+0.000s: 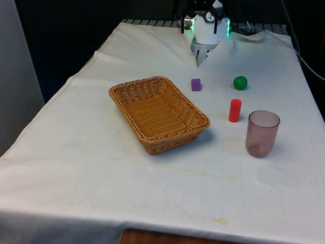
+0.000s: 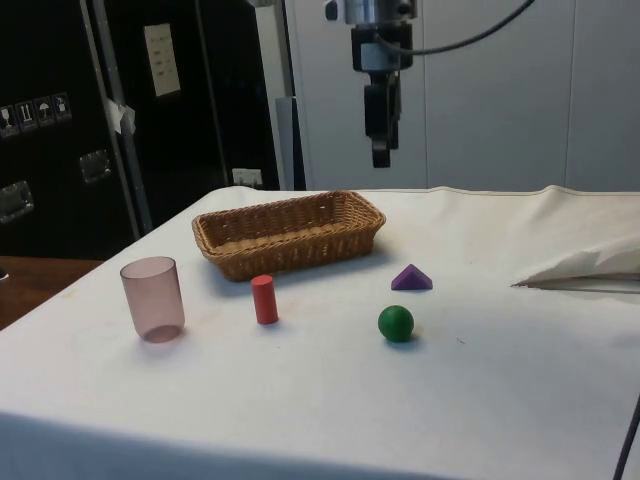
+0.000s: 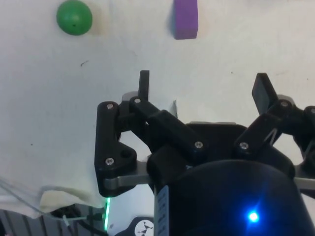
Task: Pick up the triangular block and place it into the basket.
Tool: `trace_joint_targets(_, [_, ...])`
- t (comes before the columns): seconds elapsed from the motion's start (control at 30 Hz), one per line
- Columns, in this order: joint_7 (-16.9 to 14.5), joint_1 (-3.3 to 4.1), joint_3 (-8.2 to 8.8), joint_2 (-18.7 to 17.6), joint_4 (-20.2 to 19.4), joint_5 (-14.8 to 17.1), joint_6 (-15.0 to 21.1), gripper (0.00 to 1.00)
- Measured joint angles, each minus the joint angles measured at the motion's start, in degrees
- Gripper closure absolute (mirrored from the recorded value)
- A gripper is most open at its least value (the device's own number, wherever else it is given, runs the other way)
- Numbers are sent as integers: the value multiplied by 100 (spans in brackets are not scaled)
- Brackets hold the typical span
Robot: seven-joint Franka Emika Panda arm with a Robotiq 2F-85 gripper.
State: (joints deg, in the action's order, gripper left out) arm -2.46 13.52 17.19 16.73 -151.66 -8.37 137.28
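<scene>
Gripper (image 3: 204,93): raised above the table's far end, jaws spread wide, nothing held.
Triangular block (image 2: 411,278): purple, on the cloth, between basket (image 1: 157,113) and green ball (image 1: 240,82).
Red cylinder (image 1: 234,110): upright beside cup (image 1: 262,133).

text: none legible | cabinet door (image 2: 160,110): pale sheet (image 2: 161,59), small pictogram stickers (image 2: 35,110), unreadable

A red cylinder (image 1: 234,110) stands upright between a green ball (image 1: 240,82) and a translucent cup (image 1: 262,133) on the worktop (image 1: 101,168).
</scene>
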Motion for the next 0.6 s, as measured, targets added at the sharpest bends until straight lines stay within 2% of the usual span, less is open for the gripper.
trace_joint_targets(0.27, [126, 0, 11, -40, -258, -195, 372, 0])
trace_joint_targets(0.6, [201, 0, -40, -384, -390, -241, 842, 0])
